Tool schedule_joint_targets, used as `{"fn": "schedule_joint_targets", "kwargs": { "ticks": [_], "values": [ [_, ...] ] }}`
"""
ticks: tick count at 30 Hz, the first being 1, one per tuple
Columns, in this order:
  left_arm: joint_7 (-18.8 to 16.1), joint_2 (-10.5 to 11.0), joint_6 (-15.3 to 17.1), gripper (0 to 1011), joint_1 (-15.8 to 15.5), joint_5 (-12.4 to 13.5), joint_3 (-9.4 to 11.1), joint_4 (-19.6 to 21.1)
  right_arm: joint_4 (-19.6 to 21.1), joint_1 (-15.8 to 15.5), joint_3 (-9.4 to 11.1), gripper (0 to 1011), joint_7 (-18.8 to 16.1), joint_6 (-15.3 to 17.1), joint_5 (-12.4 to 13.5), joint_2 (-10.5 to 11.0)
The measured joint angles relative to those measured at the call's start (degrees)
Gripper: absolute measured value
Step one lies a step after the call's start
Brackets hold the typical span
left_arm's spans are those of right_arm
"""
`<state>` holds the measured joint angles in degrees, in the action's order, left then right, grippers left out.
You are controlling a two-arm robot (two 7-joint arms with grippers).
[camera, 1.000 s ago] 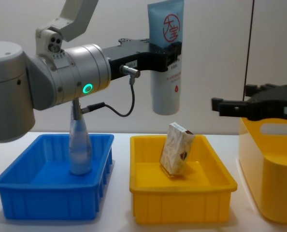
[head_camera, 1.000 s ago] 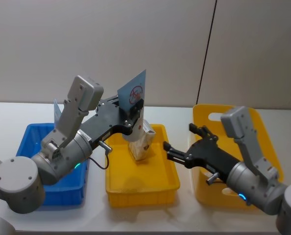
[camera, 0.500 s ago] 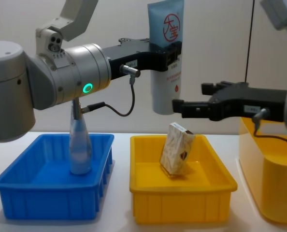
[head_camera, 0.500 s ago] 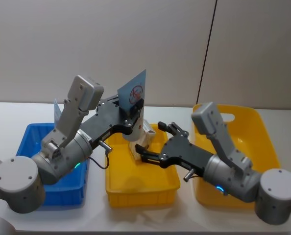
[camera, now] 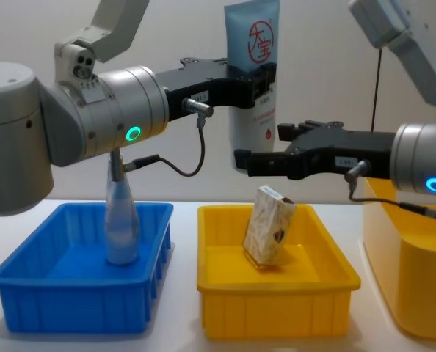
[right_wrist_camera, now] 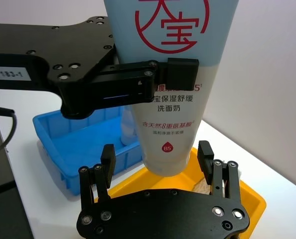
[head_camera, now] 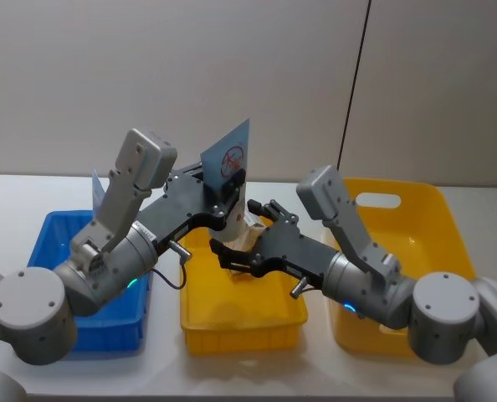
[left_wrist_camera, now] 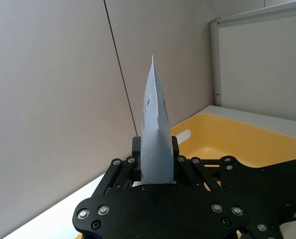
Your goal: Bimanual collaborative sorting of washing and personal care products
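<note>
a tube (camera: 252,73) is held upright above the yellow tray (camera: 277,304), pinched by the left gripper (camera: 256,82). its lower end is flanked by the right gripper (right_wrist_camera: 158,164), fingers spread, seemingly not touching. a carton (camera: 268,235) leans inside the tray.

Glossy plastic squeeze tube (camera: 252,81), patterned cardboard carton (camera: 268,235), smooth yellow plastic bin (camera: 277,314), matt black metal jaws

Head view looks down from above, chest view level across the bins (both share the raised tube (camera: 252,81)); wrist views sit close behind their grippers.
</note>
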<state>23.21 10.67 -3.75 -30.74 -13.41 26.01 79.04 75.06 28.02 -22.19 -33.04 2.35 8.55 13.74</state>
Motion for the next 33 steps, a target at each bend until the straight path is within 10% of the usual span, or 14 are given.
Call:
{"fn": "schedule_joint_targets", "kwargs": {
  "ticks": [17, 33],
  "values": [
    [0.0, 0.0, 0.0, 253, 0.0, 0.0, 0.0, 0.0, -5.7, 4.3, -2.3, 1003, 1.1, -2.5, -1.0, -2.2],
    [0.0, 0.0, 0.0, 254, 0.0, 0.0, 0.0, 0.0, -9.0, 6.6, -3.1, 622, 3.3, -3.0, -1.2, -3.7]
  ]
}}
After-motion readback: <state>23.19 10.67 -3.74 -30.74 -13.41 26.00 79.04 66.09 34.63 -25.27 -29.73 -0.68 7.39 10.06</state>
